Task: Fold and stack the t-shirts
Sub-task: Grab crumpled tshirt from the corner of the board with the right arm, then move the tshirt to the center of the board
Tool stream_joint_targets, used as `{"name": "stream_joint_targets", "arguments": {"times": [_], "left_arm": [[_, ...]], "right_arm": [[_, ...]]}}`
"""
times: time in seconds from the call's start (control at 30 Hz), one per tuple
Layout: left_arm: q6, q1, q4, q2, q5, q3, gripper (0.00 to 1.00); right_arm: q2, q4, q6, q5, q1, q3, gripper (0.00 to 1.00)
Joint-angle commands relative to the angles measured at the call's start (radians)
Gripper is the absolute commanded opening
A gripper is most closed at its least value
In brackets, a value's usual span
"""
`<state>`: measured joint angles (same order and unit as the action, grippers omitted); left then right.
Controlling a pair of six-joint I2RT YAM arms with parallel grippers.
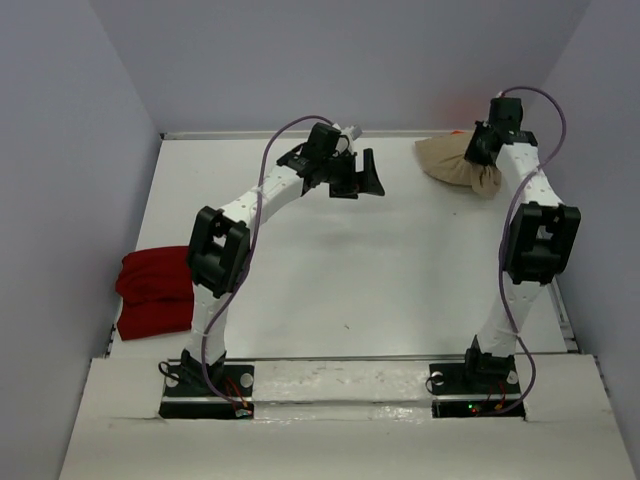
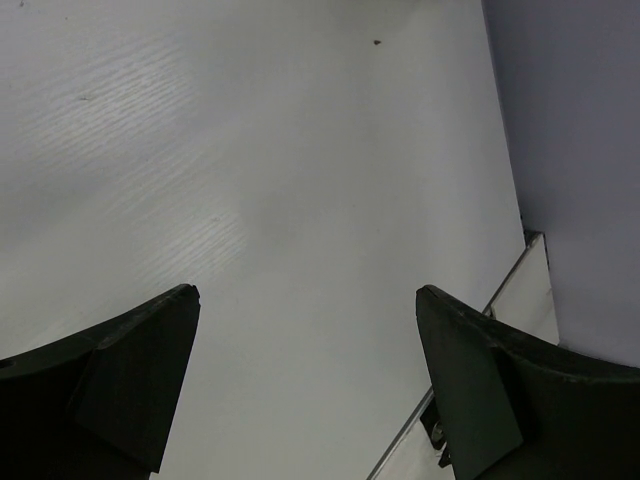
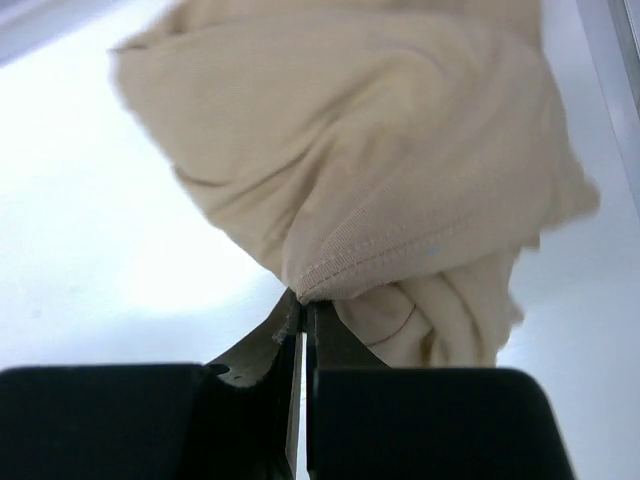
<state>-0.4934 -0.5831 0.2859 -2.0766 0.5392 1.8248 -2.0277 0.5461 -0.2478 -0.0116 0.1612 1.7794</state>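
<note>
The tan t-shirt point(image 1: 452, 160) hangs bunched from the right gripper over the far right corner of the white table point(image 1: 400, 280), close to the right wall. It looks smaller from above than the dark red t-shirt. The right arm point(image 1: 535, 235) reaches straight up the table's right side to it, while the left arm point(image 1: 250, 205) angles from its base toward the far middle of the table, well apart from any cloth. The dark red t-shirt point(image 1: 155, 290) sits at the table's left edge, just beside the left arm's elbow. It is a compact, roughly folded bundle that touches neither arm. A faint orange tint shows behind the tan t-shirt against the back wall, too slight to tell what it is. The left gripper point(image 1: 360, 180) hangs above bare table, and in the left wrist view its fingers point(image 2: 120, 370) are spread wide apart with nothing between them. The right gripper point(image 3: 302, 312) has its jaws pressed together, and the stitched hem of the tan t-shirt point(image 3: 380, 150) meets their tips, with a thin fold of the cloth pinched there. The rest of the shirt is bunched in soft folds just beyond the fingers. A tiny dark speck point(image 2: 377, 42) marks the table surface.
</note>
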Motion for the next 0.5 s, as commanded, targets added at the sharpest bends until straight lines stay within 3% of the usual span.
{"name": "stream_joint_targets", "arguments": {"times": [0.0,0.03,0.1,0.3,0.4,0.47], "left_arm": [[0.021,-0.007,-0.019,0.043,0.01,-0.013,0.99],[0.022,-0.009,-0.021,0.041,0.011,-0.016,0.99],[0.021,-0.009,-0.021,0.039,0.01,-0.025,0.99],[0.023,-0.012,-0.027,0.041,0.013,-0.029,0.99],[0.022,-0.012,-0.027,0.049,0.018,-0.032,0.99],[0.026,-0.015,-0.027,0.055,0.018,-0.044,0.99]], "right_arm": [[0.055,0.058,0.074,-0.143,-0.054,0.279,0.0],[0.044,0.101,0.102,-0.168,-0.066,0.401,0.0],[0.053,0.112,0.13,-0.179,-0.083,0.475,0.0],[0.184,0.002,0.151,-0.108,-0.104,0.429,0.0],[0.101,0.093,0.215,-0.193,-0.104,0.613,0.0],[0.092,0.133,0.219,-0.18,-0.104,0.649,0.0]]}}
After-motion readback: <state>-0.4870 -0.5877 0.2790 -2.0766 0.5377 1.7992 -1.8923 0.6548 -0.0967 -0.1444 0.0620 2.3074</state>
